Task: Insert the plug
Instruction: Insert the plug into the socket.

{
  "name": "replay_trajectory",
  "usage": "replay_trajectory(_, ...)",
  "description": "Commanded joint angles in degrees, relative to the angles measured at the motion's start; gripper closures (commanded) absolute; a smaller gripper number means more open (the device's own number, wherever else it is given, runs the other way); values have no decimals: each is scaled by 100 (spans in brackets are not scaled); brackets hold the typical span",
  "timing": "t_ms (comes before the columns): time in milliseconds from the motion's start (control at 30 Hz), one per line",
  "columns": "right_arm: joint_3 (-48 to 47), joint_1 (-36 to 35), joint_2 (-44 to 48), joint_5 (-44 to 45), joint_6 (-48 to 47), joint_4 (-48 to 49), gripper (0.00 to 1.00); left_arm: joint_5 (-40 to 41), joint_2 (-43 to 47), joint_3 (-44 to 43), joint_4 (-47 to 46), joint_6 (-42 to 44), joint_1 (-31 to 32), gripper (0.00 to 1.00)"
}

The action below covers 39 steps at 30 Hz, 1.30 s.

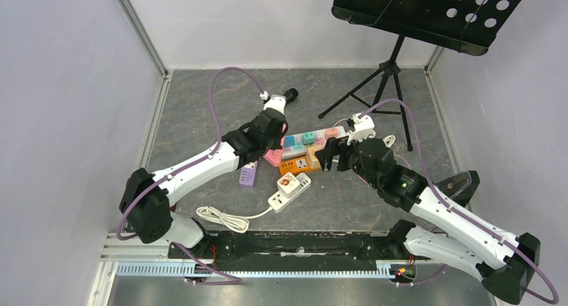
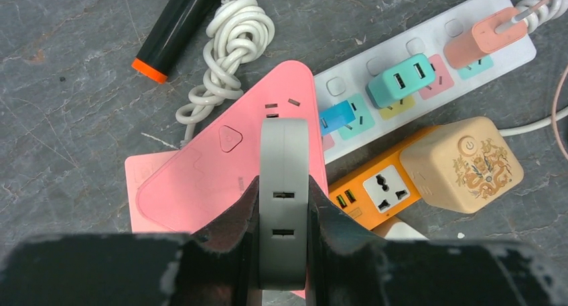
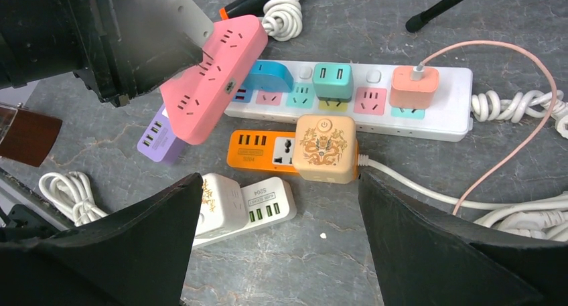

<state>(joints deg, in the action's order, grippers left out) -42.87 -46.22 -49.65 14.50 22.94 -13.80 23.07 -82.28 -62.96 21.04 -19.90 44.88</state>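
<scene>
The grey plug (image 2: 283,159) is held clamped in the left gripper (image 2: 283,209) near the bench's centre, just above the pink power strip (image 2: 214,179), whose free slots lie beyond its tip toward the far edge; the right gripper (image 3: 278,185), spread open, is positioned farther off.

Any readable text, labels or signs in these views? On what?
No legible words.
Power symbol: on the beige cube adapter, above a dragon emblem.
Short print on the white USB charger block: too blurred.
Small print on the orange power strip: too small.
</scene>
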Motion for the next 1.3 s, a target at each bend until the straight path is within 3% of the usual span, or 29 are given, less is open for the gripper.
replay_trajectory(0,55,41,63,169,22,66,13,475,-193,-414,177,-213,132,98)
replay_trajectory(533,139,95,61,153,76,25,13,1086,-813,-1249,1441,-311,354,98)
replay_trajectory(1167,209,162,-42,149,118,-8,13,1173,-1081,-1113,1425,-620,487,98)
replay_trajectory(1267,184,215,-296,-34,246,-4,16,1388,-1113,-1014,1408,-765,638,98)
